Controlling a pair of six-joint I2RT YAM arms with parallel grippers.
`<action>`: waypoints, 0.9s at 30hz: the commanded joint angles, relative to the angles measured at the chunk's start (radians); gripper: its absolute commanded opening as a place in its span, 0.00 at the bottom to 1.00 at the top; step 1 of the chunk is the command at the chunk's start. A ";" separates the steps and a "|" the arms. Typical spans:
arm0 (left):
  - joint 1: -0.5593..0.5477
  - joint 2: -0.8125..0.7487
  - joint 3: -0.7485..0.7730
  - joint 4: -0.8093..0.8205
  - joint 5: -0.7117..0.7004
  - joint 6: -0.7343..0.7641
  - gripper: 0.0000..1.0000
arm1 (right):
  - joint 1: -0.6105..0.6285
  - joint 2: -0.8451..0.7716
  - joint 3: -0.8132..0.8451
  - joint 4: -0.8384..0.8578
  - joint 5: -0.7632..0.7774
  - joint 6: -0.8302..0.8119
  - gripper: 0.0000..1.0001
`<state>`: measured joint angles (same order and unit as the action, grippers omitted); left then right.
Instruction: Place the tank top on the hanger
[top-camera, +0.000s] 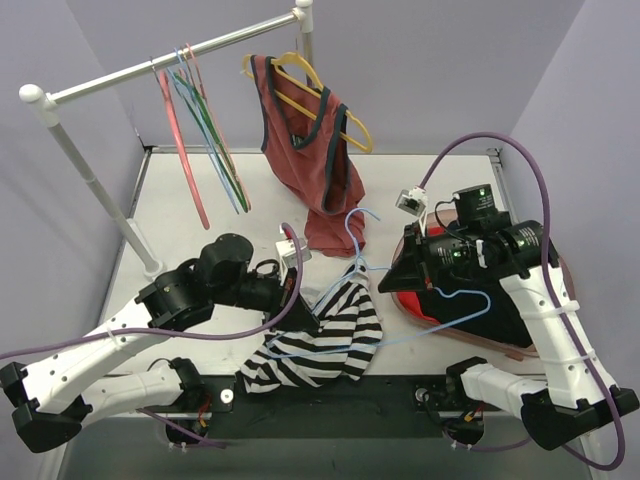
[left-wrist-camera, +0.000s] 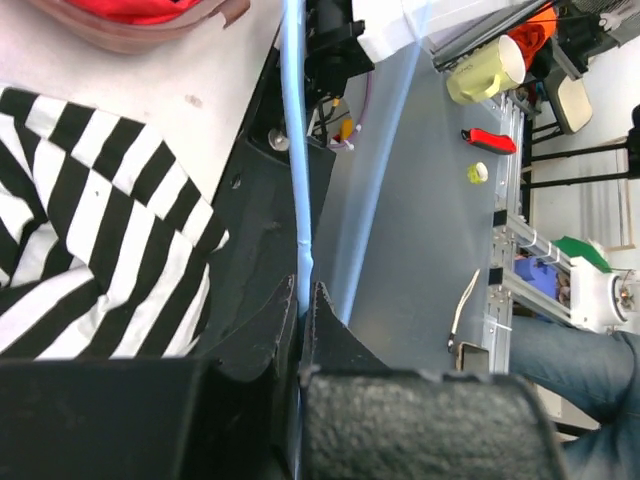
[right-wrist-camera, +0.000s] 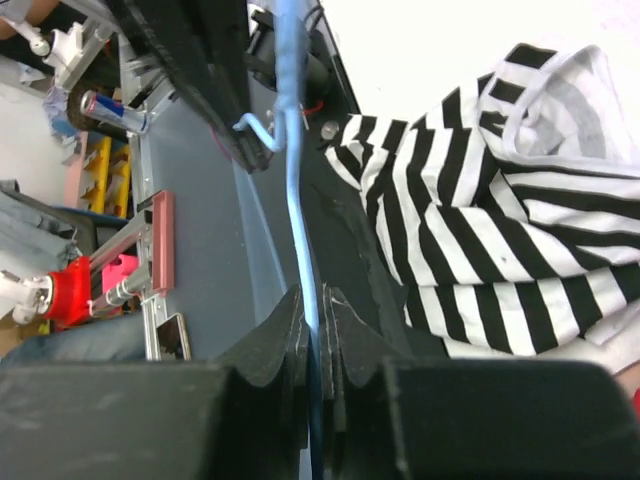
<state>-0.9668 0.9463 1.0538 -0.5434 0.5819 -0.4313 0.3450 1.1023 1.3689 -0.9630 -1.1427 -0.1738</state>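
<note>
Tank top (top-camera: 320, 345): floppy stripes, crumpled near-middle on white counter (top-camera: 440, 170)
Hanger (left-wrist-camera: 293, 120): thin blue wire above it
Left hand (left-wrist-camera: 303, 300): pinching the wire
Right hand (right-wrist-camera: 317, 305): pinching the wire
Room: lilac walls

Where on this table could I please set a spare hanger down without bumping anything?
Two bare patches of table: back left, between the rack pole and the rust-red tank top, and back right, between that top and the right arm. The near middle is crowded with the striped tank top, the blue hanger and the left arm.
</note>
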 joint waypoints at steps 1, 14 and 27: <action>0.003 -0.015 -0.005 0.060 -0.115 -0.004 0.05 | -0.026 -0.039 0.001 0.067 -0.091 0.062 0.00; 0.367 -0.150 -0.322 -0.118 -0.358 -0.300 0.82 | -0.164 -0.268 -0.132 0.026 0.274 -0.049 0.00; 0.435 0.265 -0.284 0.071 -0.550 -0.331 0.58 | -0.175 -0.280 -0.212 0.070 0.274 -0.035 0.00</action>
<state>-0.5510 1.1122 0.6979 -0.5751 0.0780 -0.7364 0.1761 0.8246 1.1770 -0.9272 -0.8612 -0.2104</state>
